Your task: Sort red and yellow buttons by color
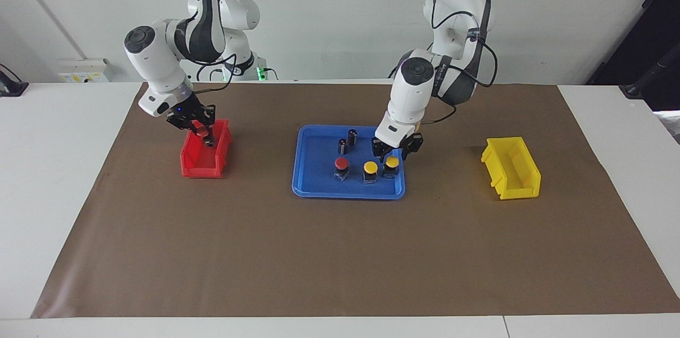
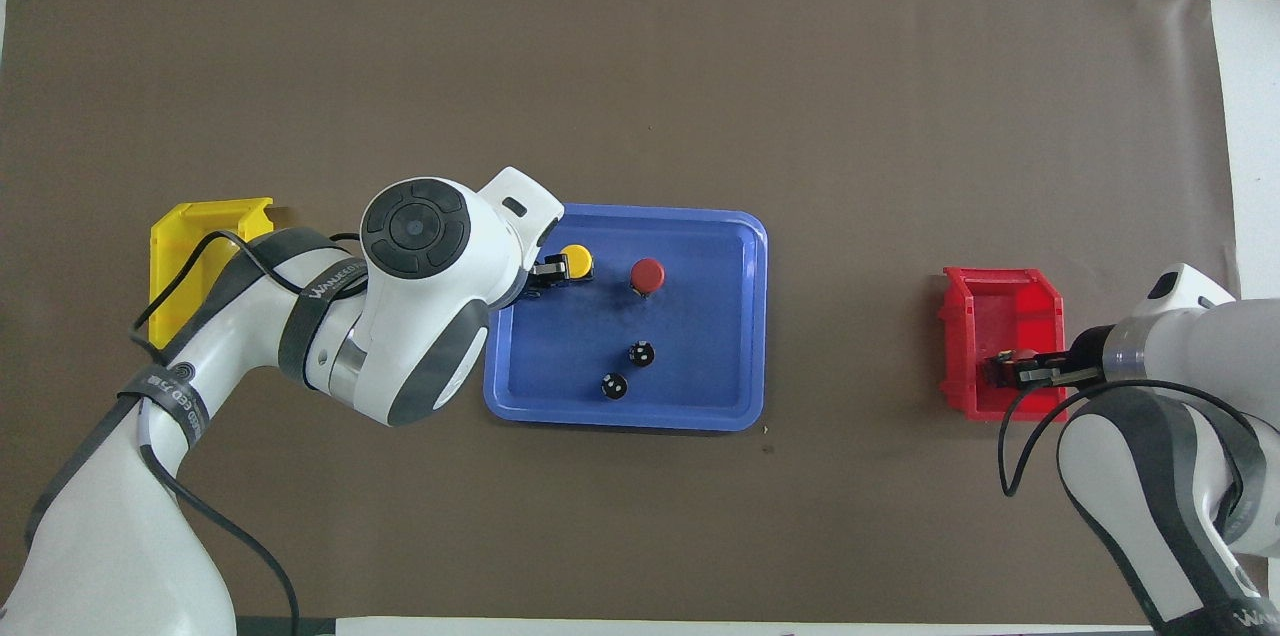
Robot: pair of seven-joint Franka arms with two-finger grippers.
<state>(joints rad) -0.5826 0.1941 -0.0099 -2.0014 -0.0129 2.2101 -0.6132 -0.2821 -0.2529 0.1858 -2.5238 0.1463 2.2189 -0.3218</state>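
Observation:
A blue tray (image 1: 319, 189) (image 2: 720, 406) holds a red button (image 1: 341, 163) (image 2: 647, 273) and two yellow buttons. My left gripper (image 1: 392, 155) (image 2: 545, 273) is down over the yellow button (image 1: 392, 162) nearest the left arm's end, whose cap shows just below the hand. The arm hides that button in the overhead view. The other yellow button (image 1: 370, 167) (image 2: 575, 261) stands free beside it. My right gripper (image 1: 197, 128) (image 2: 1005, 372) is shut on a second red button (image 1: 201, 131), low inside the red bin (image 1: 199, 168) (image 2: 960, 316).
A yellow bin (image 1: 512, 184) (image 2: 190, 226) sits toward the left arm's end, partly under the left arm in the overhead view. Two dark capless cylinders (image 1: 342, 145) (image 2: 641, 353) stand in the tray, nearer the robots than the buttons. Brown paper covers the table.

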